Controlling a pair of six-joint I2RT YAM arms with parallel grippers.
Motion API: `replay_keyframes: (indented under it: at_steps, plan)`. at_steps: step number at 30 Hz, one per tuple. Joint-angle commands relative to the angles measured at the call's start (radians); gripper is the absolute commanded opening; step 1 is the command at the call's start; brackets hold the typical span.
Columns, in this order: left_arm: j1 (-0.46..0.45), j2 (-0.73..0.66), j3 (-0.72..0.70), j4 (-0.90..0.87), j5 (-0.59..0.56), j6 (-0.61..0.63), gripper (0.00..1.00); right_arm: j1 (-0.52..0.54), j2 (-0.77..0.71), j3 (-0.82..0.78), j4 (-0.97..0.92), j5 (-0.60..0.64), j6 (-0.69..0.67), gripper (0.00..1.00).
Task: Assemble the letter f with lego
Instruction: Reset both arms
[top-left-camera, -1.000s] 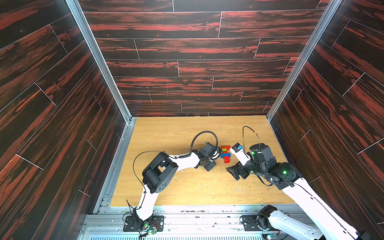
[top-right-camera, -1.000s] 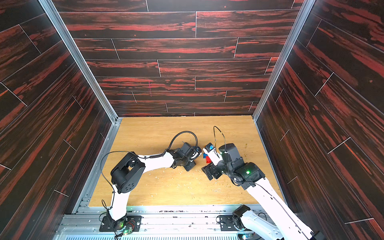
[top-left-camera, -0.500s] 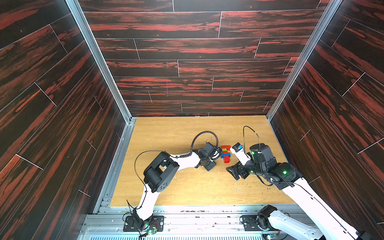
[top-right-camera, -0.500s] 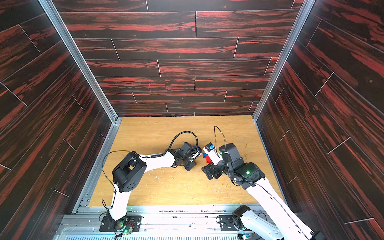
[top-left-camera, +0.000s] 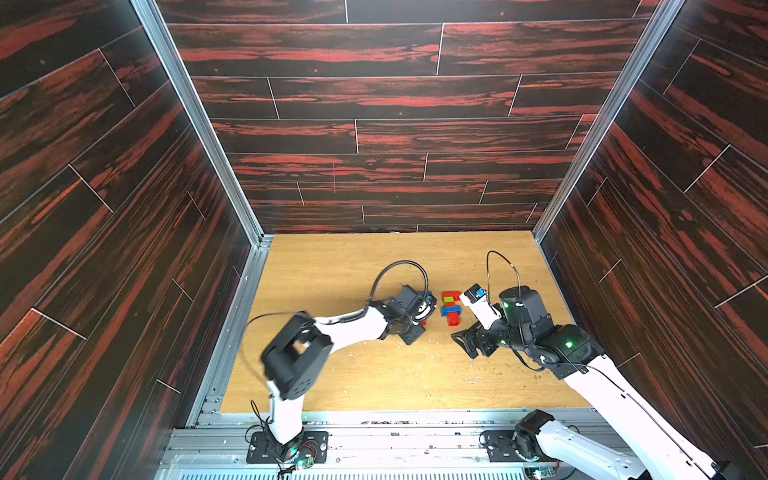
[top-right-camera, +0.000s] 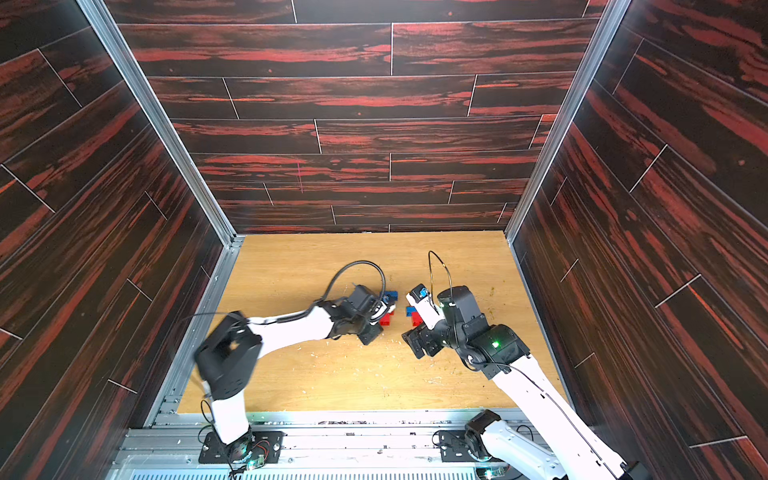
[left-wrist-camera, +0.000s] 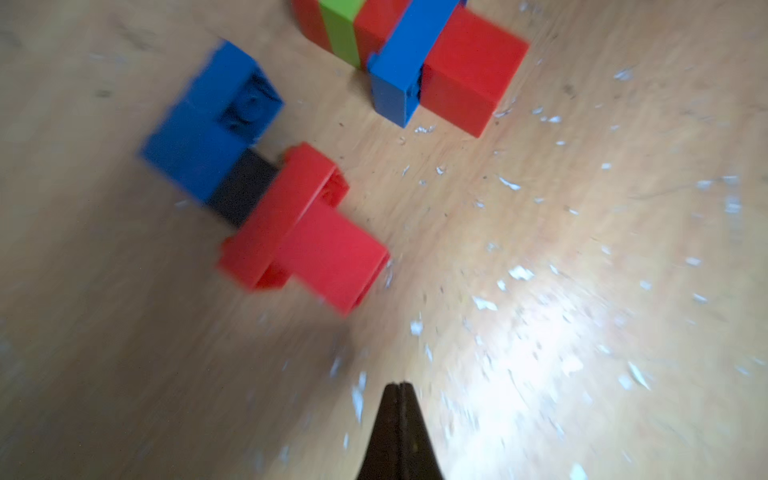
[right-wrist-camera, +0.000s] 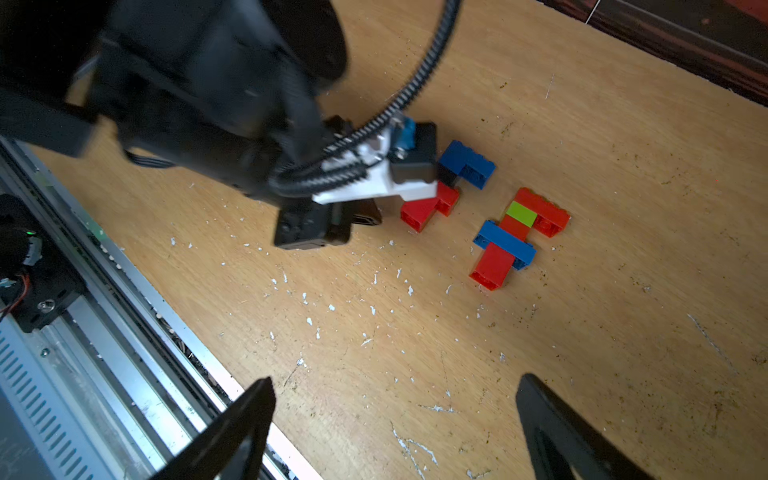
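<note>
Tips of left gripper (left-wrist-camera: 400, 390) together, wrist view only

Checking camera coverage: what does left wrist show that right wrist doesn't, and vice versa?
Left wrist only: the left gripper plainly shut and empty. Right wrist only: the right gripper open and empty, the left arm, the metal rail. Both: the blue-black-red lego cluster and the red-blue-lime lego cluster, lying apart on the table; left wrist crops the second.
</note>
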Motion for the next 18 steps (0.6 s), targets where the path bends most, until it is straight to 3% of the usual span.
replay_keyframes:
  at_steps: [1, 3, 7, 9, 12, 18]
  plan:
    - [0.006, -0.190, -0.095, -0.019, -0.067, -0.035, 0.16, -0.005, 0.013, -0.017, 0.085, -0.025, -0.016, 0.94]
    - [0.006, -0.278, -0.152, -0.025, -0.128, -0.058, 0.37, -0.018, 0.023, -0.047, 0.140, -0.063, -0.014, 0.94]
    - [0.038, -0.440, -0.273, -0.004, -0.229, -0.095, 0.65, -0.080, 0.042, -0.118, 0.260, -0.139, -0.002, 0.94]
    - [0.087, -0.514, -0.334, 0.016, -0.239, -0.115, 1.00, -0.136, 0.053, -0.156, 0.326, -0.190, 0.005, 0.94]
    - [0.168, -0.604, -0.409, 0.048, -0.246, -0.121, 1.00, -0.207, 0.066, -0.221, 0.438, -0.221, 0.022, 0.94]
    - [0.385, -0.711, -0.523, 0.192, -0.241, -0.180, 1.00, -0.363, 0.077, -0.402, 0.761, -0.170, 0.103, 0.94]
